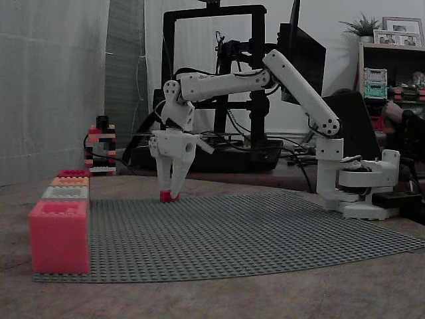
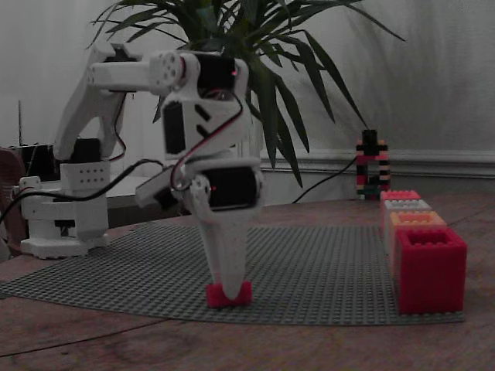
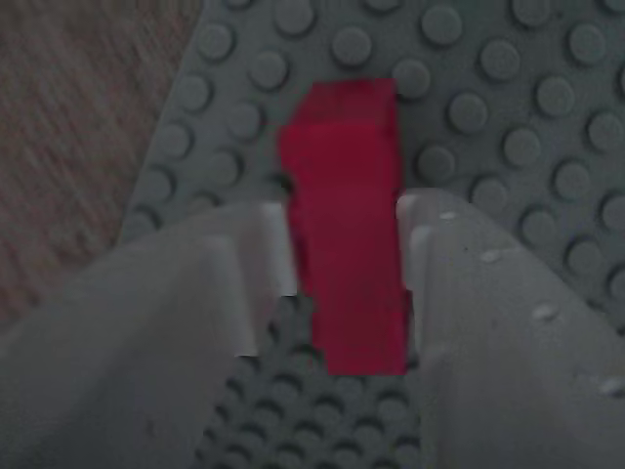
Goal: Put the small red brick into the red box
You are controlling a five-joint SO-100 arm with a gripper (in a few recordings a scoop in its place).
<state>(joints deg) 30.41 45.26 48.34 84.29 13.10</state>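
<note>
**Pincer closing on the little red brick at the edge of the plate**

The white arm is bending down over the grey studded baseplate [image 1: 265, 232], and its gripper [image 1: 169, 193] is pointing almost straight down. The small red brick [image 1: 166, 196] is sitting on the baseplate, close to the plate's edge, with the wooden table [image 3: 68, 127] beginning just beside it in the wrist view. In that view the small red brick [image 3: 347, 156] is standing between the two white fingers [image 3: 195, 313]. Both are touching its sides, so the pincer is clamped on the brick. About half of the brick is sticking out past the fingertips.

In a fixed view from the other side, the gripper [image 2: 230, 282] is coming down onto the small red brick [image 2: 229, 294], which is resting low on the baseplate [image 2: 325, 270] near its front edge.

The red box [image 1: 58, 236] is standing at a corner of the plate, well apart from the brick, with its open top facing up. Behind it three more boxes are making a row: a grey-white one [image 1: 65, 193], an orange one [image 1: 70, 181] and a red one [image 1: 73, 173]. In the other fixed view the red box [image 2: 430, 270] is showing on the left side.

Further back a small tower of mixed bricks [image 1: 99, 149] is standing on the table.
</note>
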